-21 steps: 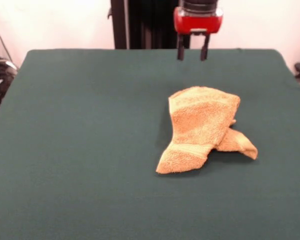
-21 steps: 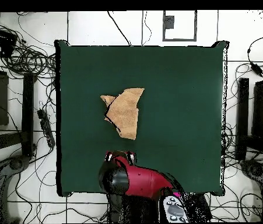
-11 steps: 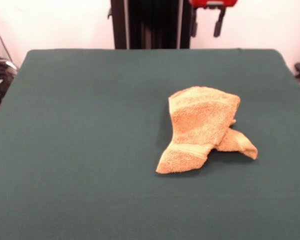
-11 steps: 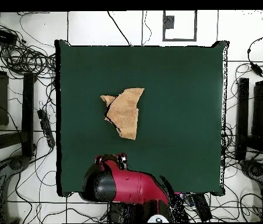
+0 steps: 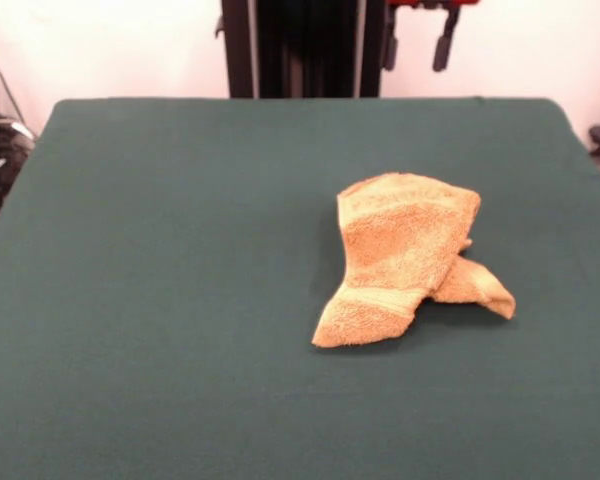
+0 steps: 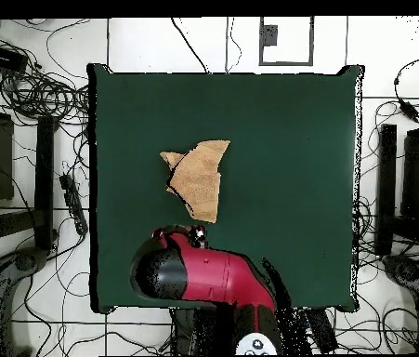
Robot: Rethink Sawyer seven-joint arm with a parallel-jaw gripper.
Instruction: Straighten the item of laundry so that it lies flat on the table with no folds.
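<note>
The towel (image 5: 405, 258) lies folded over itself on the table (image 5: 180, 300), its underside layers hidden. At twelve o'clock, the gripper (image 5: 418, 40) is cropped above, fingers spread, empty.

tangled cables (image 6: 36, 93) on tiled floor (image 6: 157, 42); white wall (image 5: 130, 50)

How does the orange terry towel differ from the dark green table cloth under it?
The small orange-tan terry-cloth towel is far smaller than the large dark green felt-covered table. The towel is crumpled, folded over itself with one corner poking out; the table's cover lies smooth and flat. The towel's surface looks looped and fuzzy, the table's even. Both are fabric.
</note>
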